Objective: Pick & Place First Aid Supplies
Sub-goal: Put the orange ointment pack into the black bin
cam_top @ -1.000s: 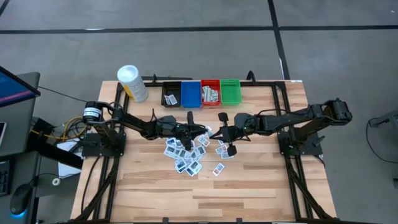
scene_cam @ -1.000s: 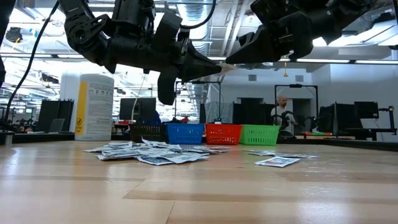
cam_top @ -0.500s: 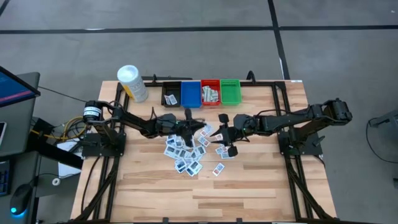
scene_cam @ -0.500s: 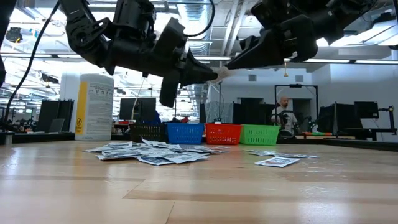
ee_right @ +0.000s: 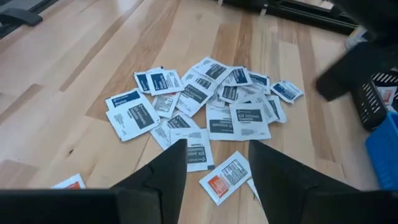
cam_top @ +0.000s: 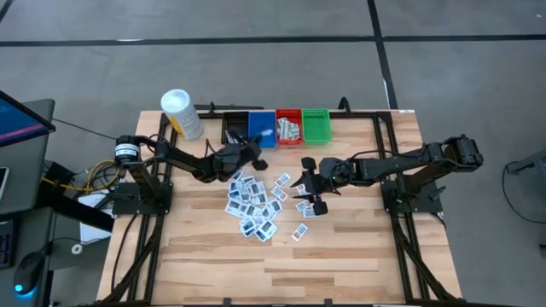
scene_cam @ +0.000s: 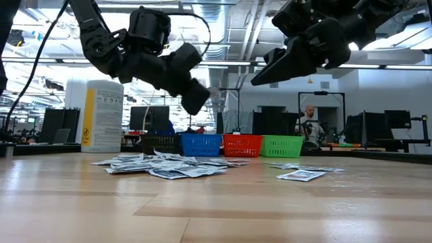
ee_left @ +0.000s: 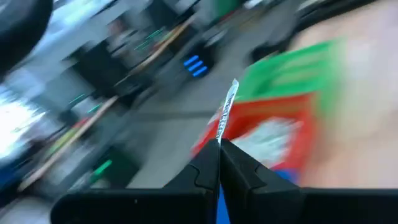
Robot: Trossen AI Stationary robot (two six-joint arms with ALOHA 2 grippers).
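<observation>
1. Pinching a thin packet [ee_left: 227,111] edge-on, the left gripper [ee_left: 218,144] has its fingers closed; its wrist view shows this best.
2. Seen from overhead, that left gripper [cam_top: 258,147] hangs near the blue bin [cam_top: 261,128].
3. The right gripper [ee_right: 214,160] hovers spread and empty above the packet pile [ee_right: 205,112] on the table [cam_top: 341,256].

Even, bright overhead light; the bench [cam_top: 341,247] shows only soft shadows. The low view is backlit by ceiling lamps, the arms dark silhouettes. The left wrist view is heavily motion-blurred.
</observation>
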